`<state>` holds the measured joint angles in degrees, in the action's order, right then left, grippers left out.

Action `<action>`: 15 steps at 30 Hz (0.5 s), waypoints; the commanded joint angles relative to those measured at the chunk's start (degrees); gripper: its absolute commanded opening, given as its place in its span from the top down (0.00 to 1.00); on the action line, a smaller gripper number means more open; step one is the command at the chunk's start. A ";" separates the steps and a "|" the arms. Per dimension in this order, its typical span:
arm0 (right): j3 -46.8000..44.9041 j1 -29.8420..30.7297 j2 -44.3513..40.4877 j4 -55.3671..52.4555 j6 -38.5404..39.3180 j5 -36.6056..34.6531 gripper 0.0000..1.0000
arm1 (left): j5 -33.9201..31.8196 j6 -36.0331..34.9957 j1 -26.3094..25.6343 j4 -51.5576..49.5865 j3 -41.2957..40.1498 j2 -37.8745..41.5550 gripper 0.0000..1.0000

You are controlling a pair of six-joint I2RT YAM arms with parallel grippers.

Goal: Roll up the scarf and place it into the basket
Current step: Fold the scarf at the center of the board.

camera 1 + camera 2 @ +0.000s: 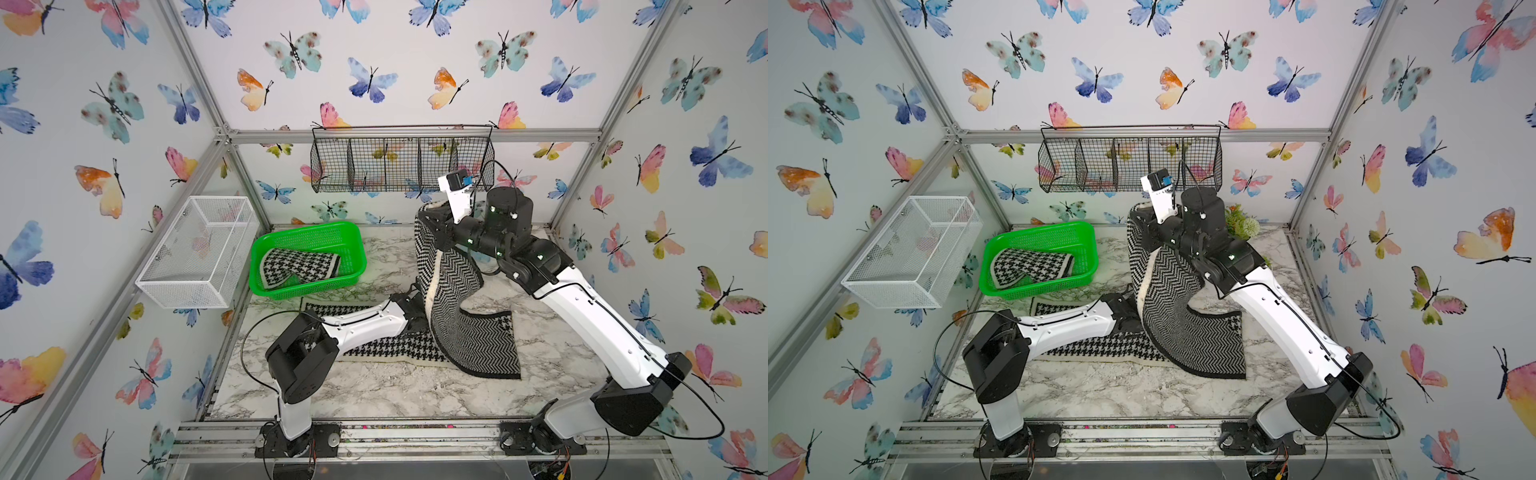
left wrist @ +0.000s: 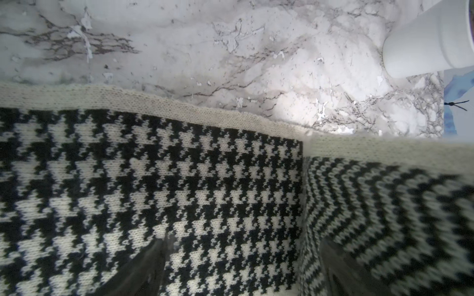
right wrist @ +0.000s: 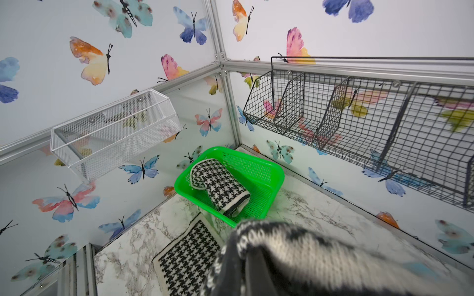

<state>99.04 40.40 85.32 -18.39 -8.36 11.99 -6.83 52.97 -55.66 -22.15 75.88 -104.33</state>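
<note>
Scarf, houndstooth/herringbone knit: one end raised, clamped between right gripper jaws. Its flat part lies under the left gripper, jaws wide apart. Green basket, well beyond both: contains folded houndstooth scarf.

My marble tabletop: green basket at far left corner, black-and-white scarf spread mid-table (one end lifted clear), small green plant at far right corner

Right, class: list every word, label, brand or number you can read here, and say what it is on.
None: no readable text on the basket, the scarf, the black wire rack or the butterfly wallpaper.
</note>
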 commanded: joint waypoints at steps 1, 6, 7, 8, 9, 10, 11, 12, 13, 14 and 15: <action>3.10 -0.31 0.58 0.81 0.36 -1.00 0.99 | -1.37 -0.92 0.46 -1.40 0.76 0.06 0.06; 3.38 -0.59 0.34 1.07 -0.18 0.02 0.99 | -1.48 -0.78 0.53 -1.25 0.51 0.22 0.06; 2.74 -0.58 -0.38 1.95 -0.22 -0.48 0.99 | -1.46 -0.70 0.55 -0.77 0.25 0.19 0.06; 2.61 -0.54 -0.74 2.38 0.10 -1.14 0.99 | -1.14 -0.62 0.55 -0.43 0.13 0.10 0.06; 3.04 -0.63 -0.72 2.11 0.60 -1.93 0.99 | -0.81 -0.55 0.55 -0.17 0.08 -0.18 0.06; 4.01 -0.82 -0.39 1.14 0.96 -2.78 0.99 | -0.37 -0.35 0.55 0.05 0.18 -0.61 0.06; 4.84 -0.99 -0.09 0.22 1.20 -3.24 0.99 | 0.28 -0.33 0.55 0.38 0.22 -1.18 0.06; 4.97 -1.16 -0.11 -0.22 1.32 -3.38 0.99 | 0.77 -0.20 0.55 0.58 0.16 -1.99 0.06; 4.46 -1.20 -0.51 0.04 1.33 -3.58 0.99 | 1.38 -0.15 0.55 0.93 0.21 -2.92 0.06; 3.54 -1.28 -1.14 0.70 1.24 -3.76 0.99 | 1.99 -0.36 0.55 1.63 0.38 -4.07 0.07; 2.93 -1.37 -1.72 1.18 1.19 -4.04 0.99 | 2.73 -0.45 0.46 1.93 0.86 -5.24 0.07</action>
<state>101.89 39.53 85.60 -18.83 -7.86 10.02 -6.07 52.90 -55.13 -20.84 76.25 -106.04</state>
